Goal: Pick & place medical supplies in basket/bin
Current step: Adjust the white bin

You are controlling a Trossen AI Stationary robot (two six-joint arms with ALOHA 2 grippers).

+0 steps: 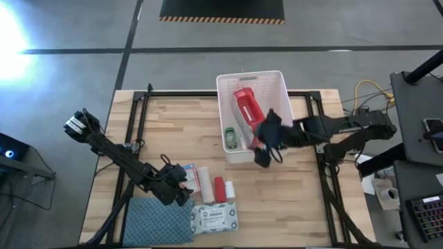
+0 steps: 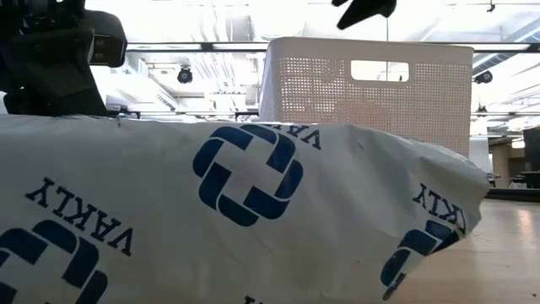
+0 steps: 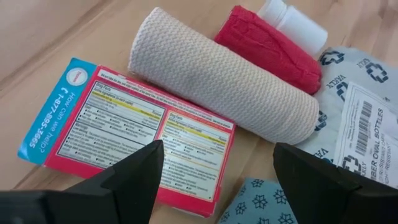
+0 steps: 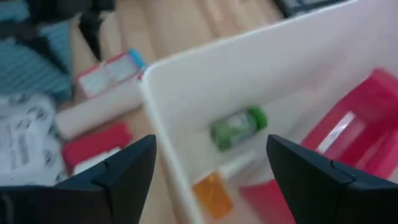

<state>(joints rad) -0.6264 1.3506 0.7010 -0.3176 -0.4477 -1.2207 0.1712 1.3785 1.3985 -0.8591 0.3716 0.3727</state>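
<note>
So we're mid-sort here. The white bin [image 1: 277, 86] sits at the far middle of the table and already holds the red-and-white pouch [image 1: 247, 107], a green-capped bottle [image 4: 239, 126] and an orange one [image 4: 213, 193]. Our right gripper [image 1: 266, 145] hangs over the bin's near edge, fingers spread with nothing between them, so that drop looks done.

Our left gripper [image 1: 176, 185] is down by the leftover supplies near the front edge: the small pink box [image 3: 134, 134], the beige roll [image 3: 224, 93], the red roll [image 3: 270, 46], a white bottle [image 3: 295, 22] and the wipes packet [image 1: 214, 218]. Its fingers are spread too, hovering just over the box.

Next move, we reckon: lower, pinch the box by its sides, carry it across to the bin
</note>
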